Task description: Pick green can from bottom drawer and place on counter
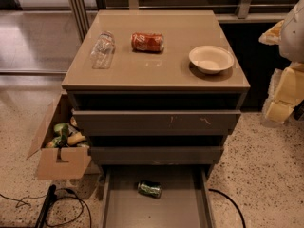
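Note:
The green can (pixel 149 189) lies on its side in the open bottom drawer (pixel 118 210), near the drawer's back and a little left of its middle. The two drawers above stand slightly pulled out. The counter (pixel 156 72) is the glossy tan top of the cabinet. My gripper (pixel 281 96), pale yellow and white, is at the right edge of the camera view, beside the cabinet's right side, well above counter height. It is far from the can and holds nothing that I can see.
On the counter lie a red-orange soda can (pixel 147 42) and a clear plastic bottle (pixel 102 50), and a white bowl (pixel 211 59) stands at the right. An open cardboard box (pixel 59 163) with items sits left of the cabinet. Cables (pixel 66 205) run on the floor.

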Robot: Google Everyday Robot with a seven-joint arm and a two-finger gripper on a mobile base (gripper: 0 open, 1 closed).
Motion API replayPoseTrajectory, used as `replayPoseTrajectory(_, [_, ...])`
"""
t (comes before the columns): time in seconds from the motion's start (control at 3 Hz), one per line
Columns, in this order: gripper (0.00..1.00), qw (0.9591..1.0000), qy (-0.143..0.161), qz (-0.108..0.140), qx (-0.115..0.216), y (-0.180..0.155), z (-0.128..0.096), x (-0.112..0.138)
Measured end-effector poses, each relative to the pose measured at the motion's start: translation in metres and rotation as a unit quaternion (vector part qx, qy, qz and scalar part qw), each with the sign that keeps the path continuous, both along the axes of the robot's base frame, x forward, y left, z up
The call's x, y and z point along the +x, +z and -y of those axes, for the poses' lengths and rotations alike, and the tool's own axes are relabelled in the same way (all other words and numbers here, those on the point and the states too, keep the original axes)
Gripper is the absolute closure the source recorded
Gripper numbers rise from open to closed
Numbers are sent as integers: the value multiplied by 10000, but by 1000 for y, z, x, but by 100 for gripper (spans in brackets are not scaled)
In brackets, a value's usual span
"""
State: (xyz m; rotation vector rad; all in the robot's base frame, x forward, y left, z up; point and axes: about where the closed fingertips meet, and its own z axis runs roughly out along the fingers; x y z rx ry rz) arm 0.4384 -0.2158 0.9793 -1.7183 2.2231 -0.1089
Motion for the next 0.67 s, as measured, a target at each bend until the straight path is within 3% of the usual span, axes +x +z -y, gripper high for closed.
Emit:
replayPoseTrajectory(0.33, [0,10000,4,65,59,1,0,-1])
replayPoseTrajectory(0.67, [0,9991,51,10,431,-18,-1,-6])
